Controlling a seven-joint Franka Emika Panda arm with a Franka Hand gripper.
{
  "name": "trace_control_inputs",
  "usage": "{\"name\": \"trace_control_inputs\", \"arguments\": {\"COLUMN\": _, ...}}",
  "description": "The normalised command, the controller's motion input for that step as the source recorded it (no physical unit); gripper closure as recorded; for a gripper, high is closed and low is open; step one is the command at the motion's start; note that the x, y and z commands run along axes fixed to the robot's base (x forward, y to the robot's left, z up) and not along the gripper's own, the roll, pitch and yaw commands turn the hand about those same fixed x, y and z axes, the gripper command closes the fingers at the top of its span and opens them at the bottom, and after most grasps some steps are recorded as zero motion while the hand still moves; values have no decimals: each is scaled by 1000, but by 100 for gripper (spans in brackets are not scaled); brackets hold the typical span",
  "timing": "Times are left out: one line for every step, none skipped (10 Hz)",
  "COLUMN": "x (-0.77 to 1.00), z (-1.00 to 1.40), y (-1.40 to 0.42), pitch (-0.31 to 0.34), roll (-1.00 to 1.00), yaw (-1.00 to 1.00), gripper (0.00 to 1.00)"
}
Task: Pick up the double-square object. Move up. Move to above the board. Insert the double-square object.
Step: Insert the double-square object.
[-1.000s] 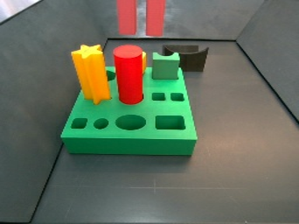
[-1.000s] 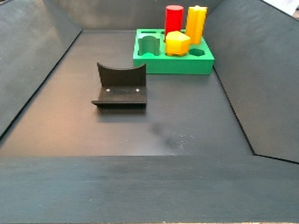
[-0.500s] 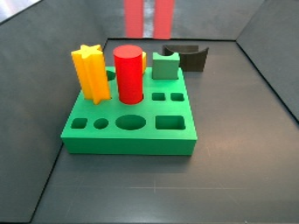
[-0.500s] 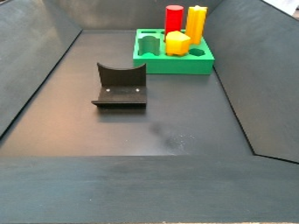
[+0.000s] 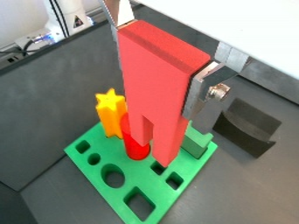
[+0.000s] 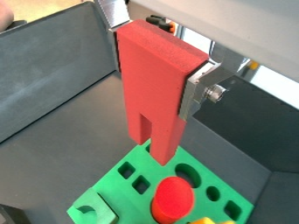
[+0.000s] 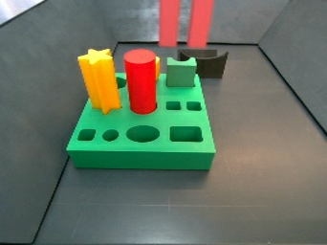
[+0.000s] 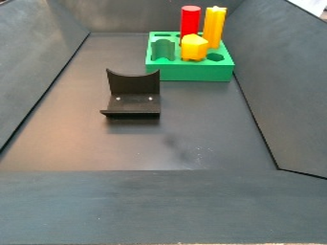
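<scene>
The double-square object (image 5: 152, 87) is a tall salmon-pink block with a notch splitting its lower end into two legs. My gripper (image 5: 158, 66) is shut on it, one silver finger (image 5: 205, 87) on each narrow side. Both wrist views show it hanging over the green board (image 5: 87, 149), near the red cylinder (image 5: 138, 147). In a side view only its two legs (image 7: 185, 21) show, high above the board's (image 7: 141, 158) far end; the gripper is out of frame there. The double-square object (image 6: 158, 87) is apart from the board (image 6: 117, 188).
On the board stand a yellow star prism (image 7: 98, 81), the red cylinder (image 7: 141, 81) and a small green block (image 7: 183, 70). The dark fixture (image 7: 205, 62) stands behind the board. It also shows alone on the floor as the fixture (image 8: 132, 93). Grey walls surround the floor.
In the side view the block's legs have shifted right and come lower, from above the red cylinder to above the board's far right end. Nothing on the board has moved.
</scene>
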Motion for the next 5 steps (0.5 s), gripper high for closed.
{"name": "trace_control_inputs", "arguments": {"x": 1000, "z": -514, "y": 63, "pitch": 84, "roll": 91, "yaw": 0, "gripper": 100}}
{"name": "trace_control_inputs", "arguments": {"x": 911, "z": -474, "y": 0, "pitch": 70, "roll": 143, "yaw": 0, "gripper": 100}}
{"name": "trace_control_inputs", "arguments": {"x": 717, "z": -540, "y": 40, "pitch": 53, "roll": 119, "yaw": 0, "gripper": 100}}
{"name": "trace_control_inputs", "arguments": {"x": 291, "z": -637, "y": 37, "pitch": 0, "roll": 123, "yaw": 43, "gripper": 100}}
{"name": "trace_control_inputs", "arguments": {"x": 143, "z": -771, "y": 60, "pitch": -30, "roll": 106, "yaw": 69, "gripper": 100}}
